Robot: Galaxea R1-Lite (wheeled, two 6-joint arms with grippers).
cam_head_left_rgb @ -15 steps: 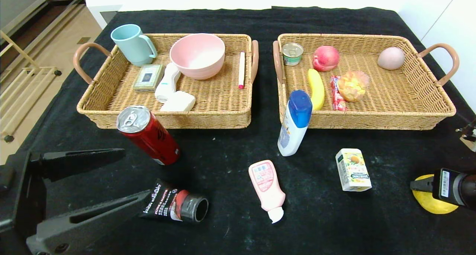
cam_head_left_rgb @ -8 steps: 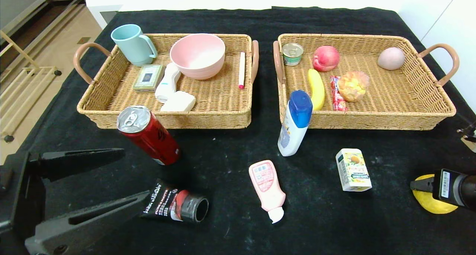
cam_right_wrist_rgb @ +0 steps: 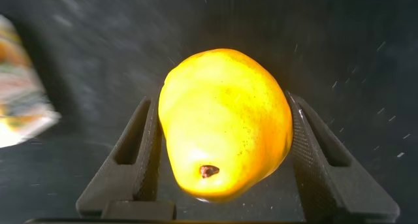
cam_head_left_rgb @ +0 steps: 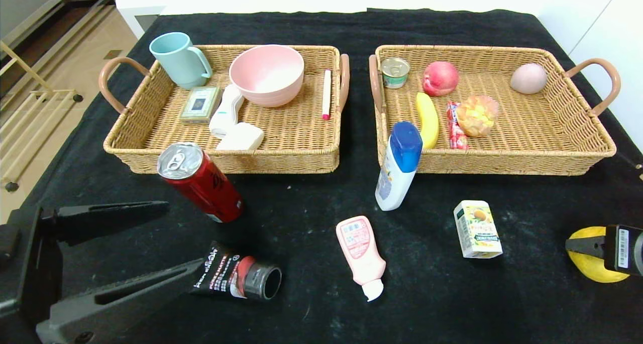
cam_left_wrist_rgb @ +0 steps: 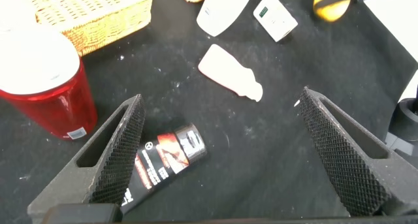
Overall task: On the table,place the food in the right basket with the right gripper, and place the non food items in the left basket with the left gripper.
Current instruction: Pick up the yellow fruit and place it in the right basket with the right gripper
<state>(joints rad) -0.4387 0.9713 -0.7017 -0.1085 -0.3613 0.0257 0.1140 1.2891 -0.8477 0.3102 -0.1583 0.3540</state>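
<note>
Pear point(cam_head_left_rgb: 593, 256), yellow, is just above the near right edge of the tabletop point(cam_head_left_rgb: 311, 203), and my right claw point(cam_right_wrist_rgb: 219, 155) is clenched on it, one finger on each side, as the right wrist view shows. Its stem end points back toward the wrist, so its long axis runs along the fingers. The right basket point(cam_head_left_rgb: 577, 155) lies farther from me and a little to the left of the claw, with its front wall between the pear and the open floor. I judge the next move must lift higher first, then go forward over that wall. My left claw point(cam_head_left_rgb: 150, 243) hangs released at the near left, just beside the black tube point(cam_head_left_rgb: 236, 277), which lies flat with its cap pointing right.
</note>
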